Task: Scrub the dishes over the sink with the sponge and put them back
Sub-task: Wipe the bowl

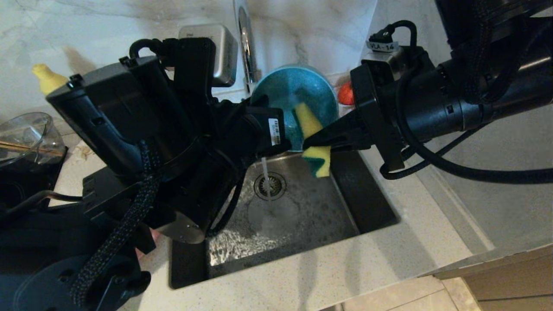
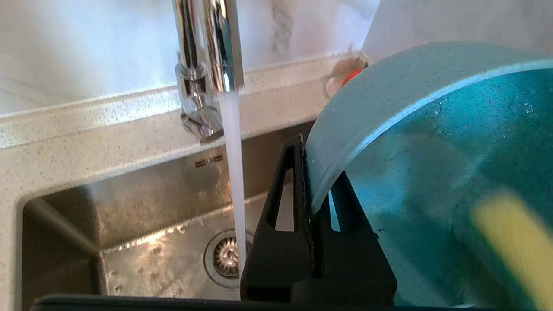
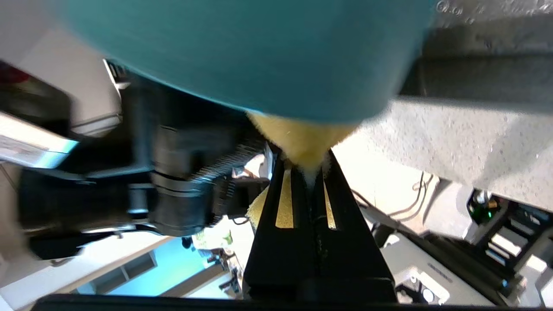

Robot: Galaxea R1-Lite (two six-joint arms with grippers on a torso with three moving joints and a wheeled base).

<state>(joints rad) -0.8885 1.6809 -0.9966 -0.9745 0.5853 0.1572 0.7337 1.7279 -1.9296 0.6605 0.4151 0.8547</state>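
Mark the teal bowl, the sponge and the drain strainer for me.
teal bowl [image 1: 285,93]: head view, on its speckled inner wall.
sponge [image 1: 307,121]: head view, on the yellow foam above the fingers.
drain strainer [image 1: 275,186]: head view, on its metal ring beside the water stream.

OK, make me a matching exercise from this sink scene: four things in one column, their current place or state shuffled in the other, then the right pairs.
Things:
1. teal bowl
2. yellow sponge
3. tap
4. glass bowl

States:
A. running water into the sink, near the drain
B. pinched at its waist by the right hand, one end against the inside of a dish
C. on the left, away from the sink
D. held tilted over the sink, its rim clamped by the left hand

Pairs: 1-D, 2-B, 3-A, 4-C
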